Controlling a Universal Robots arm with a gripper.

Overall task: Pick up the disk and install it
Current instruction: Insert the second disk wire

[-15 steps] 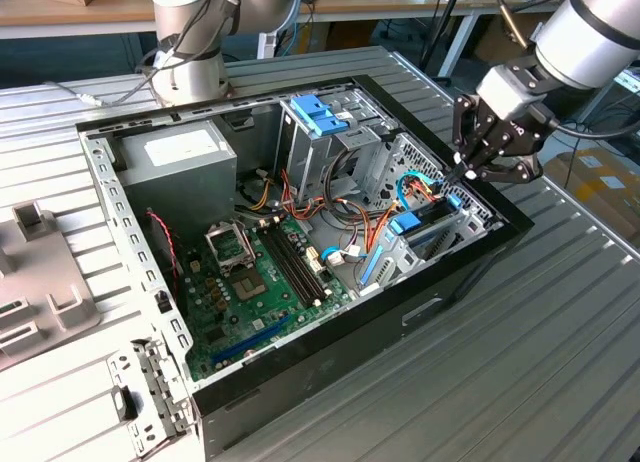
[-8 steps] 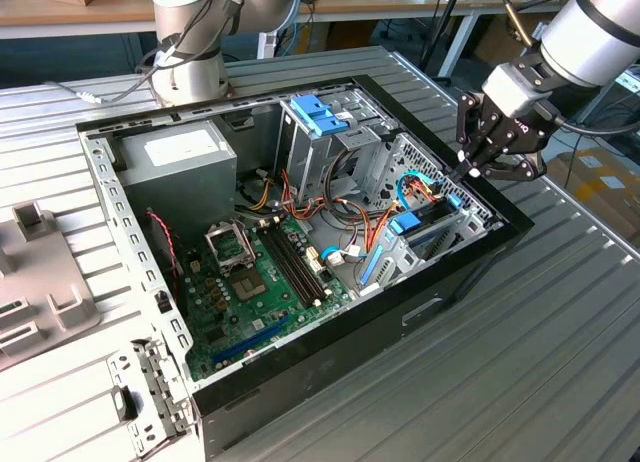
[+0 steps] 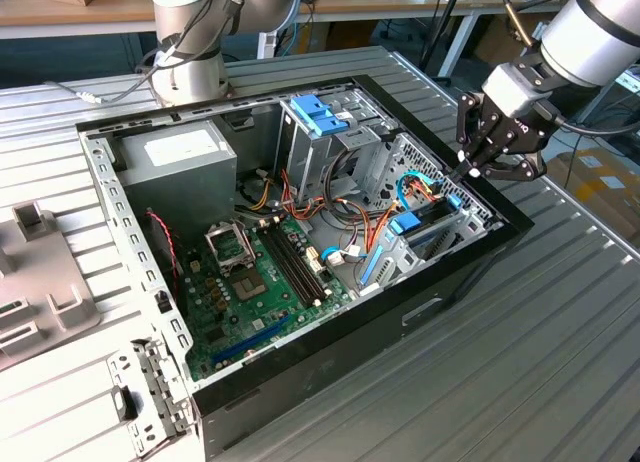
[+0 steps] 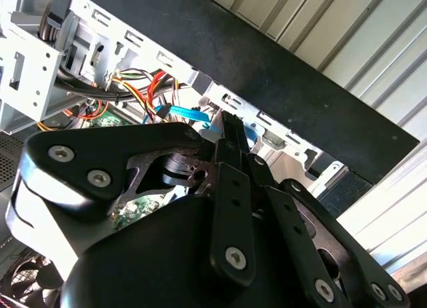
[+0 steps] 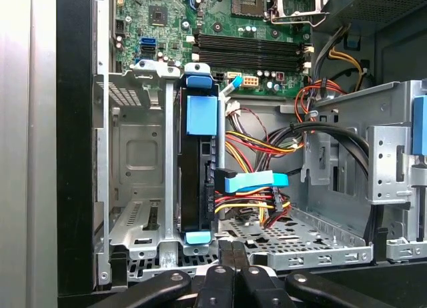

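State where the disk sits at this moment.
The disk stands on edge in a slot of the metal drive cage at the computer case's corner on the exterior view's right, beside orange and yellow cables, just below the end effector.

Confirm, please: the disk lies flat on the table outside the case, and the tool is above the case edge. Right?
Not quite. The disk stands on edge in the drive bay inside the case, as the first wrist view shows. The tool is indeed above the case edge.
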